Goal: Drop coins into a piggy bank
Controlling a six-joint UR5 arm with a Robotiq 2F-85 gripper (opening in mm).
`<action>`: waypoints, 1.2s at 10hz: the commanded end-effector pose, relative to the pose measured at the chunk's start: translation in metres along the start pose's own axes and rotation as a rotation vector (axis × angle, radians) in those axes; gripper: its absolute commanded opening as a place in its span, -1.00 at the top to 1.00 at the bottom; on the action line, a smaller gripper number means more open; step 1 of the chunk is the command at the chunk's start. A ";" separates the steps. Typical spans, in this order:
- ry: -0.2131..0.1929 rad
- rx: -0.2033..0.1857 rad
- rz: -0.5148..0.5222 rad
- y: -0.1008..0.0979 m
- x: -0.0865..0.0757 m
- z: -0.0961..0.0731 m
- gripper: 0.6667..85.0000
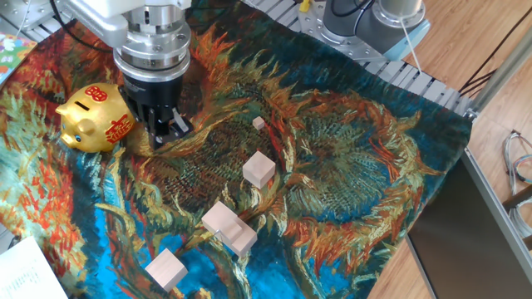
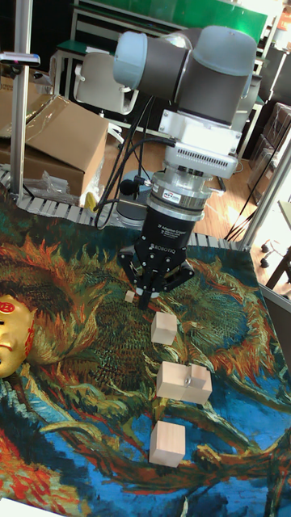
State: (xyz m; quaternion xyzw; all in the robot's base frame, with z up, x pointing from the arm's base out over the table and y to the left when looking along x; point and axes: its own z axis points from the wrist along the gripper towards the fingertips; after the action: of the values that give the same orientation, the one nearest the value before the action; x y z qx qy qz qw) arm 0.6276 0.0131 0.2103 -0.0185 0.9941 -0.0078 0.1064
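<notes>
The gold piggy bank [image 1: 90, 119] with red markings stands at the left of the painted cloth; in the tall fixed view only part of the piggy bank [image 2: 10, 333] shows at the left edge. My gripper [image 1: 167, 132] hangs just right of the pig, close to its side, fingers pointing down. In the tall fixed view the gripper [image 2: 146, 300] has its fingertips pressed together well above the cloth. No coins show anywhere, and I cannot tell whether something thin sits between the fingers.
Pale wooden blocks lie on the cloth: a tiny one [image 1: 258, 123], a cube [image 1: 258, 169], a joined pair [image 1: 229, 227] and a cube [image 1: 165, 270] near the front. My own base [image 1: 370, 21] stands at the back edge of the table. A white sheet [image 1: 25, 274] lies front left.
</notes>
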 end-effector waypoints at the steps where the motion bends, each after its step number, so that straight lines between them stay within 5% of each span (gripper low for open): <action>1: 0.065 -0.066 -0.058 0.014 0.013 0.000 0.98; 3: 0.076 -0.018 -0.073 0.001 0.016 -0.003 0.98; 7: 0.065 0.007 -0.079 -0.013 0.013 -0.010 0.98; 8: 0.064 -0.032 -0.064 -0.003 0.013 -0.010 0.98; 10: 0.062 -0.011 -0.069 -0.009 0.012 -0.010 0.98; 12: 0.070 -0.058 -0.053 0.004 0.015 -0.010 0.98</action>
State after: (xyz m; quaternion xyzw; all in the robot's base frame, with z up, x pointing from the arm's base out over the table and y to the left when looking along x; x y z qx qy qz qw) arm 0.6119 0.0080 0.2150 -0.0509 0.9961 -0.0018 0.0714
